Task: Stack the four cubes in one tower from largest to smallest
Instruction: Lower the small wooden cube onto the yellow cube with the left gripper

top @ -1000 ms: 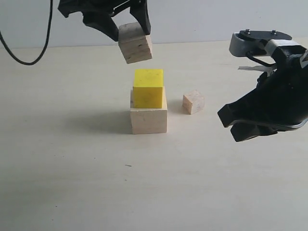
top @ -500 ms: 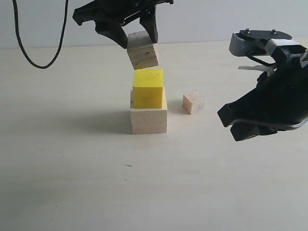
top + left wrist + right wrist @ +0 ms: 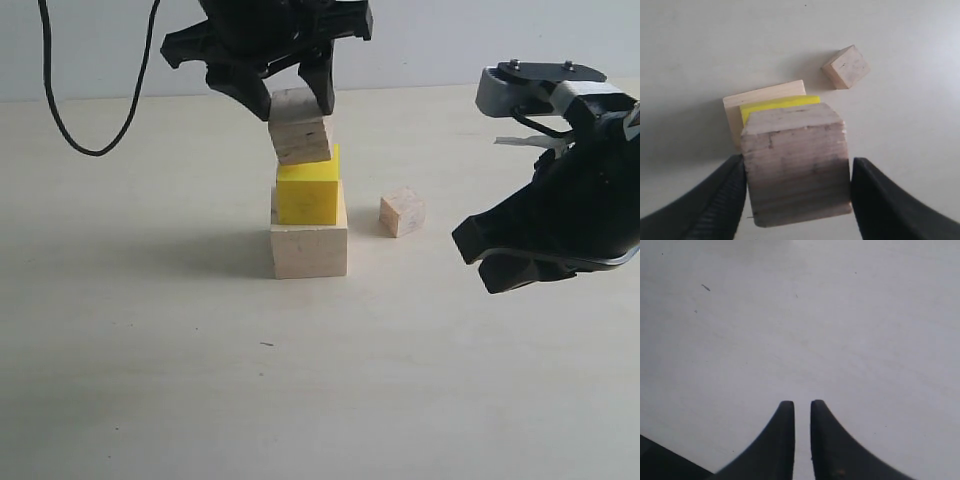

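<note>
Placing cube 3: left gripper [image 3: 292, 105], clamped on tilted plywood cube [image 3: 300, 130] just over yellow cube [image 3: 307, 195] on pale cube [image 3: 309, 252] at table [image 3: 150, 350] centre, must level, centre, release; right gripper [image 3: 801, 405] near-closed, empty; tan cube [image 3: 402, 212] next.

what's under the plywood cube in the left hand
Below the plywood cube is the yellow cube, stacked on the pale wood cube. The yellow top is mostly covered, so whether the two touch cannot be told.
</note>
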### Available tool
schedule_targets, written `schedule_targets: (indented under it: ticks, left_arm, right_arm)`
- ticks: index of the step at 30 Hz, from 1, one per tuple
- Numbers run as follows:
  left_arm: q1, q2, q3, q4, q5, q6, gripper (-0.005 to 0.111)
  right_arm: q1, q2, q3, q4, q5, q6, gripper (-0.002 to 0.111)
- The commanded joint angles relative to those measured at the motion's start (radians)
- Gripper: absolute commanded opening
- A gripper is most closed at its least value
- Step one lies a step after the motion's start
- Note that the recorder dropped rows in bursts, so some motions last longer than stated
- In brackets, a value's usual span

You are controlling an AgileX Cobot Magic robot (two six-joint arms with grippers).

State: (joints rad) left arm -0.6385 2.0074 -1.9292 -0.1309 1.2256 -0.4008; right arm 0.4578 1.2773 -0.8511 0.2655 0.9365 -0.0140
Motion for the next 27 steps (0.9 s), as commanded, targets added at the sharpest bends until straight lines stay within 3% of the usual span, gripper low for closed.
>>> schedule_targets:
  ticks: [1,27]
  left_arm:
    - [-0.003,-0.007,0.013,0.017,-0.005,0.004,0.000]
    - [-0.003,-0.007,0.011,-0.009,-0.005,0.038,0.000]
  right_arm:
    - [-0.004,-0.006,-0.004,0.005,-0.007,-0.012,0.013]
    - [-0.004,-0.006,-0.004,0.007,-0.007,-0.012,0.013]
